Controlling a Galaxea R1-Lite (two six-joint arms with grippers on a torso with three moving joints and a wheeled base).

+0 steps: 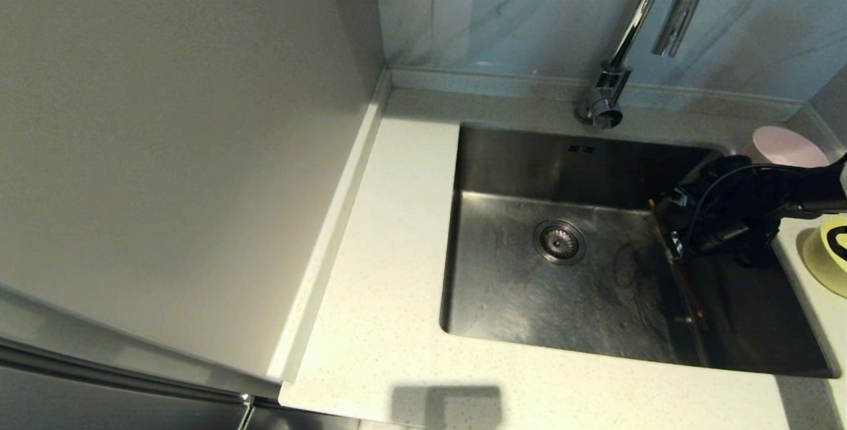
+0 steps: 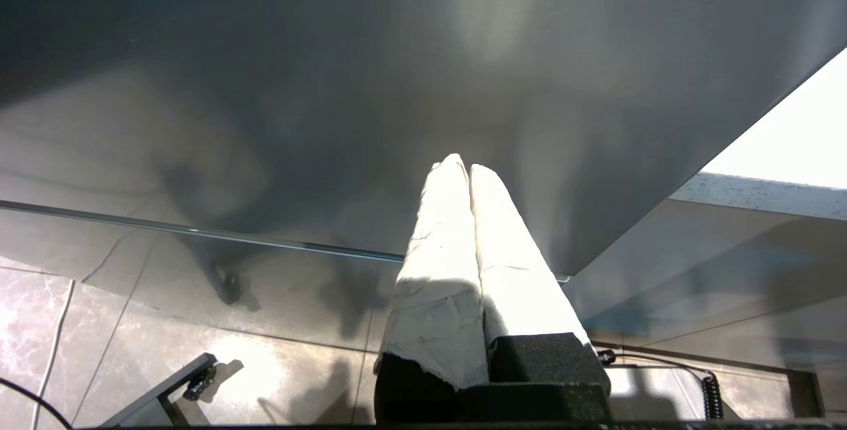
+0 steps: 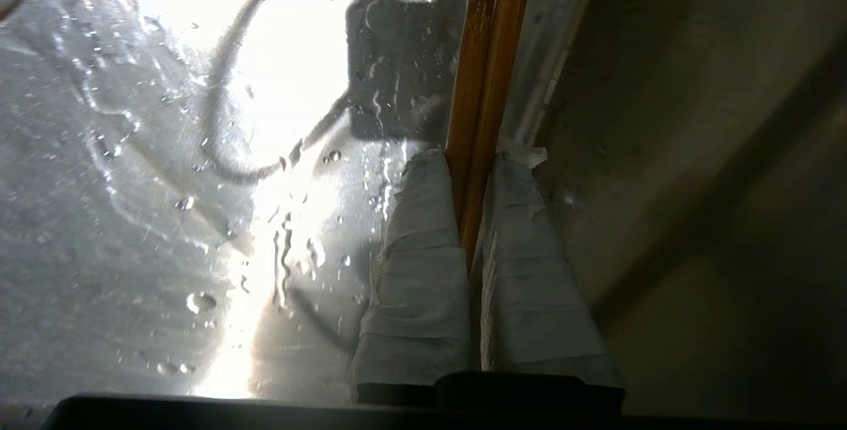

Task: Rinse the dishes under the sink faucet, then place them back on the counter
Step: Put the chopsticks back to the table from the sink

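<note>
In the wet steel sink point(image 1: 516, 284), my right gripper point(image 1: 673, 226) is shut on the two brown chopsticks point(image 1: 689, 296) along the basin's right wall. Seen from the right wrist, the chopsticks point(image 3: 490, 53) lie side by side between the wrapped fingers point(image 3: 423, 238), over the wet sink floor point(image 3: 132, 218). The chrome faucet point(image 1: 635, 20) stands behind the sink, and no water runs from it. A pink bowl point(image 1: 787, 145) and a yellow-green bowl point(image 1: 820, 255) sit on the counter point(image 1: 397, 231) to the right of the sink. My left gripper point(image 2: 461, 167) hangs parked and shut to the left of the sink.
A tall grey panel point(image 1: 165, 152) rises along the counter's left edge. Blue-grey marbled tile point(image 1: 503, 13) backs the sink. The round strainer drain point(image 1: 560, 241) sits mid-basin. My right arm's black cable crosses the yellow-green bowl's rim. The left wrist view shows tiled floor point(image 2: 132, 324).
</note>
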